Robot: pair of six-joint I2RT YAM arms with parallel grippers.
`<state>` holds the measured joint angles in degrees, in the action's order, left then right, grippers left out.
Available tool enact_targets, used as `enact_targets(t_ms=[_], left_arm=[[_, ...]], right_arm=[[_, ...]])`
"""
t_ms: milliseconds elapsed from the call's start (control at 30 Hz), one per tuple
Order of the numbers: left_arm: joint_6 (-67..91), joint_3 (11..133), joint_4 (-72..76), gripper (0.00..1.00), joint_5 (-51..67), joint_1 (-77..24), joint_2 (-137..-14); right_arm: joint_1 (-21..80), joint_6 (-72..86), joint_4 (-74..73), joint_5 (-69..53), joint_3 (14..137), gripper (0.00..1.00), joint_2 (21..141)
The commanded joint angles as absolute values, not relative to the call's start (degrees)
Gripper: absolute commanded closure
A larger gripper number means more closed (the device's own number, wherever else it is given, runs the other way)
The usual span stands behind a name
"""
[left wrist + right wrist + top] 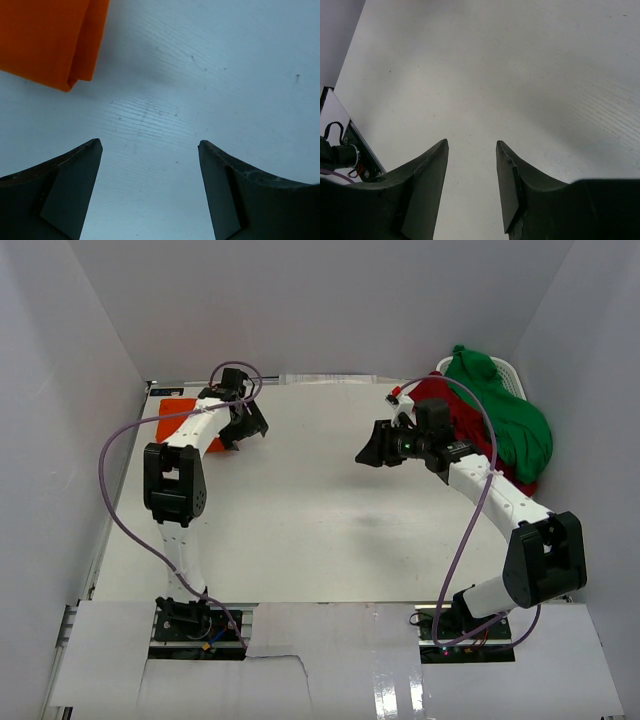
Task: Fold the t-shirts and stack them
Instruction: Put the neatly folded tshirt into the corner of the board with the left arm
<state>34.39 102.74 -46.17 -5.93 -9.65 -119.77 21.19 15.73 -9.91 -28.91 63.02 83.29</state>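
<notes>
A folded orange t-shirt (183,418) lies at the table's far left, partly hidden under my left arm. Its folded corner (55,45) shows at the upper left of the left wrist view. My left gripper (248,430) hovers just right of it, jaws wide open over bare table (150,142), touching nothing. A dark red t-shirt (455,410) and a green t-shirt (510,420) lie heaped at the far right. My right gripper (372,453) is in the air left of that heap, open, with only table between its fingers (472,142).
A white basket (503,370) sits under the heap at the back right. White walls close in the table on the left, back and right. Purple cables loop from both arms. The table's left edge and a mount show in the right wrist view (350,155).
</notes>
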Motion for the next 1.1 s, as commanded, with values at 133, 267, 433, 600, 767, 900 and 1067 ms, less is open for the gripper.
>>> enact_targets(t_ms=[133, 267, 433, 600, 767, 900, 1067], left_arm=[[47.63, 104.15, -50.27, 0.09, -12.65, -10.99, -123.92], [49.48, 106.87, -50.36, 0.08, -14.33, -10.64, -128.05], [49.65, 110.48, -50.62, 0.09, -15.99, -10.28, -131.48], [50.89, 110.92, -50.54, 0.08, -17.05, -9.23, -132.36], [51.15, 111.44, -50.54, 0.07, -17.40, -6.86, -133.33], [49.14, 113.64, -50.54, 0.07, -17.05, -4.84, -134.56], [42.99, 118.12, -50.36, 0.06, -17.84, -3.34, -137.02]], right_arm=[[21.45, 16.79, -6.50, -30.41, 60.56, 0.50, 79.90], [21.53, 16.00, -7.73, -29.71, 60.29, 0.50, 78.31], [21.45, 14.94, -9.75, -28.13, 60.12, 0.50, 76.38], [21.45, 14.59, -10.11, -28.21, 59.85, 0.50, 76.64], [21.45, 14.50, -9.84, -28.65, 59.41, 0.50, 76.99], [21.45, 14.50, -9.76, -28.92, 59.24, 0.50, 77.25], [21.45, 14.68, -9.84, -29.53, 59.15, 0.50, 77.69]])
